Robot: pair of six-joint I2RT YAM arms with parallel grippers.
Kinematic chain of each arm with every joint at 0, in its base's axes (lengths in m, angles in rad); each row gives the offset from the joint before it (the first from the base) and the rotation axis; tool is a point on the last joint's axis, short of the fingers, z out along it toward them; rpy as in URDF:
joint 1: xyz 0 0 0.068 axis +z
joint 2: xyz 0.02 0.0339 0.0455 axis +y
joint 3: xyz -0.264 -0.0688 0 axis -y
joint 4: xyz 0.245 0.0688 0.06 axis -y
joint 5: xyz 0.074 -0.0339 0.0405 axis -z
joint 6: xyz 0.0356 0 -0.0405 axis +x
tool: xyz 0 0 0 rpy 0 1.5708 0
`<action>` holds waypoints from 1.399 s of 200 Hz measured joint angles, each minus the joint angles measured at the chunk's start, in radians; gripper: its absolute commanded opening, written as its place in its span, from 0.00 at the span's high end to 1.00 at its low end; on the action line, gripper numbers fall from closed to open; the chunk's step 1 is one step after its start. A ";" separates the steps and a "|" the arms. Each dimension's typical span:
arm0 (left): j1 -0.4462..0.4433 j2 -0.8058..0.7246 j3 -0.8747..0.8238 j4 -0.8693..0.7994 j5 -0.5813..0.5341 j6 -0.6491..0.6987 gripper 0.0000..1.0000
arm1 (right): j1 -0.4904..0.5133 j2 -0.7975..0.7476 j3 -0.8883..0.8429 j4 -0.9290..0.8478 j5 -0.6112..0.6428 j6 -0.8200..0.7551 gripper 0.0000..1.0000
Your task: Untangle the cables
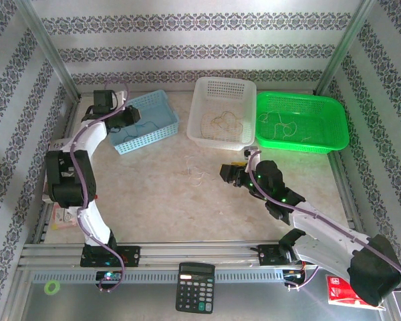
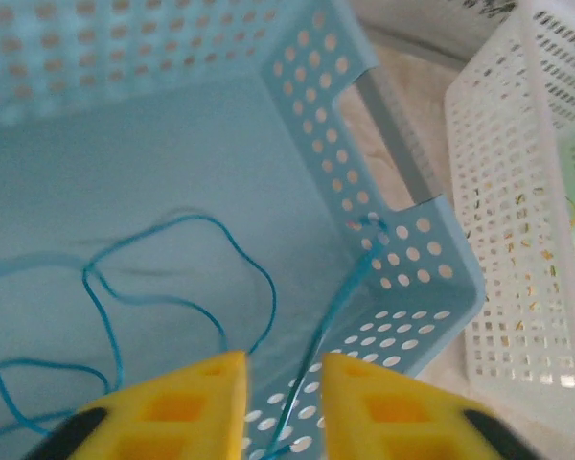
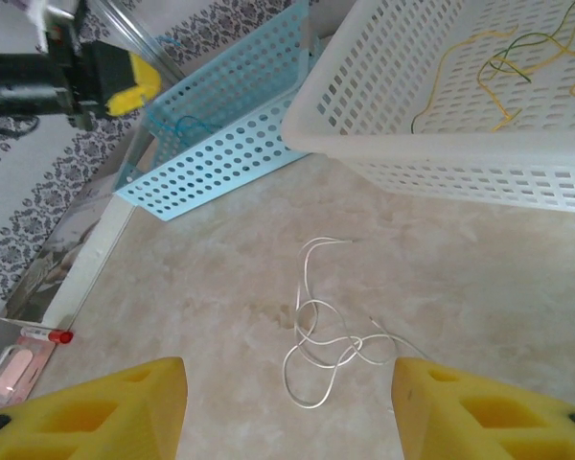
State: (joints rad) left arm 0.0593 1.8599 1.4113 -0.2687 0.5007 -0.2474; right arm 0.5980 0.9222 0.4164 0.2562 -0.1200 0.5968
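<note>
My left gripper (image 1: 135,115) (image 2: 283,359) hangs over the blue basket (image 1: 162,134) (image 2: 402,316), its yellow jaws a little apart. A thin blue cable (image 2: 203,217) lies looped on the basket floor. One strand of it runs up between the jaws, and I cannot see it pinched. A whitish cable (image 1: 195,170) (image 3: 302,316) lies in a loose knot on the table. My right gripper (image 1: 228,172) (image 3: 289,383) hovers just near of it, part open and holding nothing.
A white basket (image 1: 195,114) (image 3: 460,172) at the back centre holds yellowish cables (image 1: 222,122) (image 3: 479,48). A green basket (image 1: 301,99) to its right holds thin wires (image 1: 284,127). A calculator (image 1: 195,287) lies on the front rail.
</note>
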 measured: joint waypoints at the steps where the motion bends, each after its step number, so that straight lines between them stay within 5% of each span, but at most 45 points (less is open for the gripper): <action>1: -0.001 0.002 0.001 -0.003 -0.002 -0.003 0.53 | 0.000 0.000 0.000 0.000 0.000 0.000 0.41; 38: -0.012 0.003 0.040 -0.048 -0.034 0.009 0.30 | 0.000 -0.003 0.000 -0.003 -0.001 0.000 0.41; 118: -0.012 -0.172 0.024 -0.059 -0.005 -0.043 0.17 | 0.006 0.057 0.003 -0.029 -0.001 0.002 0.41; 152: -0.012 -0.341 -0.119 -0.006 0.063 -0.124 0.12 | 0.015 0.148 0.026 -0.060 -0.002 0.004 0.41; 177: -0.015 -0.466 -0.278 0.054 0.113 -0.196 0.00 | 0.029 0.240 0.060 -0.070 -0.010 0.008 0.41; 230: -0.061 -0.684 -0.626 0.166 0.152 -0.353 0.00 | 0.092 0.491 0.219 -0.091 -0.022 0.002 0.42; 280: -0.099 -0.813 -0.755 0.197 0.137 -0.429 0.00 | 0.118 0.595 0.298 -0.165 0.090 -0.031 0.41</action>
State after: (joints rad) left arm -0.0399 1.0473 0.6567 -0.0719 0.6376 -0.6765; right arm 0.7162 1.5177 0.7139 0.0914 -0.0296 0.5655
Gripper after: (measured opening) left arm 0.999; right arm 0.583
